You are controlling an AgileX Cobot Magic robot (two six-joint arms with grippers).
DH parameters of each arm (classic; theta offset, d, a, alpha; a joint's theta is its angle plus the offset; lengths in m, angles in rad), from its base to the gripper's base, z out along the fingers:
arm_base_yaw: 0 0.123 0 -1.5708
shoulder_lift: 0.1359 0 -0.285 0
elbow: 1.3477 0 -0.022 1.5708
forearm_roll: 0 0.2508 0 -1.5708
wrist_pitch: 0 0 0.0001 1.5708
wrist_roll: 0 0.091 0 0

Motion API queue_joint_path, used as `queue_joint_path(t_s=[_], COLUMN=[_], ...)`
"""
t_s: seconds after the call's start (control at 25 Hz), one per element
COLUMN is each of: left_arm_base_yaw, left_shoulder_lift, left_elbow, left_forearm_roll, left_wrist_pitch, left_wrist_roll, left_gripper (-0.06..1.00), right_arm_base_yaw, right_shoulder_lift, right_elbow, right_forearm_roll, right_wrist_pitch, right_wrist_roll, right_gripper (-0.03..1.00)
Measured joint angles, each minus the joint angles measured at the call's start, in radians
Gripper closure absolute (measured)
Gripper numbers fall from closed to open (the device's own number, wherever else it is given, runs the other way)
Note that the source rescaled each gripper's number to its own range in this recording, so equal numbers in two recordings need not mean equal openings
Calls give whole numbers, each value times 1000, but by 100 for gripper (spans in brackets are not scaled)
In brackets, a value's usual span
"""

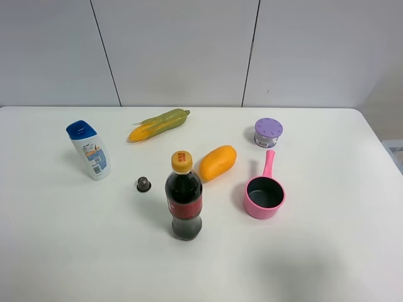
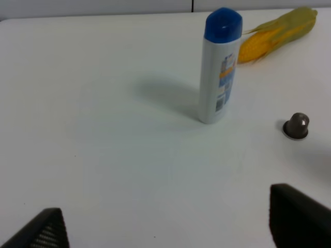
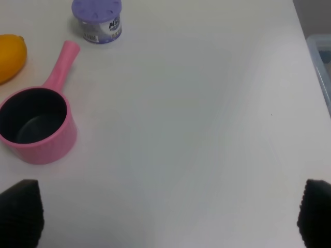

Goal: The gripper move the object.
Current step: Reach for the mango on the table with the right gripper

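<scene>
On the worktop [image 1: 327, 251] the object [image 1: 217, 162] is set centrally; a corn cob [image 1: 157, 124] is laid behind it, leftward; a drink bottle [image 1: 184, 204] is stood before it; a saucepan [image 1: 264, 196] is placed rightward.

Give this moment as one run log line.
left gripper: open, empty | right gripper: open, empty | mango: on table beside cola bottle, untouched | stage: not started

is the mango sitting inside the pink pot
No, the mango lies on the table, apart from the pink pot, whose inside is empty.
</scene>
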Motion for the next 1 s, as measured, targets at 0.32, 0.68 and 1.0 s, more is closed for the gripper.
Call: queue_joint_path(t_s=[0.32,0.68,1.0], left_arm_base_yaw=[0,0,0], left_shoulder_lift=[0,0,0], left_elbow=[0,0,0], left_forearm_roll=[0,0,0], left_wrist_pitch=[0,0,0], left_wrist_roll=[0,0,0], left_gripper=[-6,-6,-6], right_arm_base_yaw=[0,0,0], right_shoulder_lift=[0,0,8], right_elbow=[0,0,0], right_forearm_roll=[0,0,0], right_wrist_pitch=[0,0,0], right_wrist_roll=[0,0,0], right_gripper=[-3,-3,-3])
